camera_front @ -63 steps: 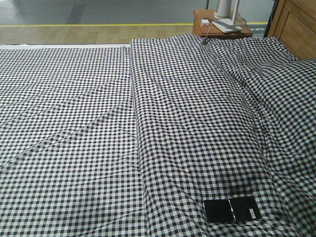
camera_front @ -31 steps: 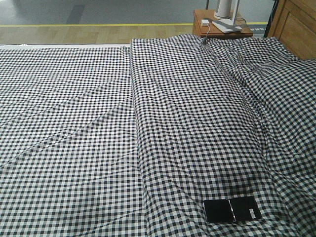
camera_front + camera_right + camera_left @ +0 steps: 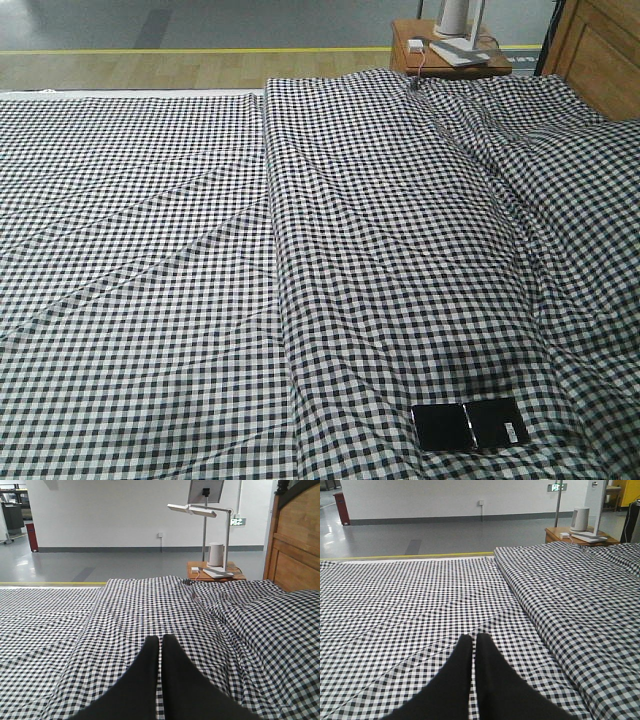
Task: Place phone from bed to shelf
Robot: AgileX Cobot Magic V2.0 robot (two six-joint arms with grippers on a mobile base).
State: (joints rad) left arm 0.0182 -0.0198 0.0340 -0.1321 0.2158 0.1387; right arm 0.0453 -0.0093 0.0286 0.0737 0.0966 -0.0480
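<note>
Front-facing | glossy phone (creased) on gingham bed | left claw, right claw clenched

The phone, a thin glossy black slab with a crease across its middle and a small white sticker, lies flat and unfolded on the bed, whose black-and-white gingham cloth is softly wrinkled, near its front right edge.

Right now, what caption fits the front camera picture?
Black phone lies flat on the checked bed, brown nightstand far behind.
</note>
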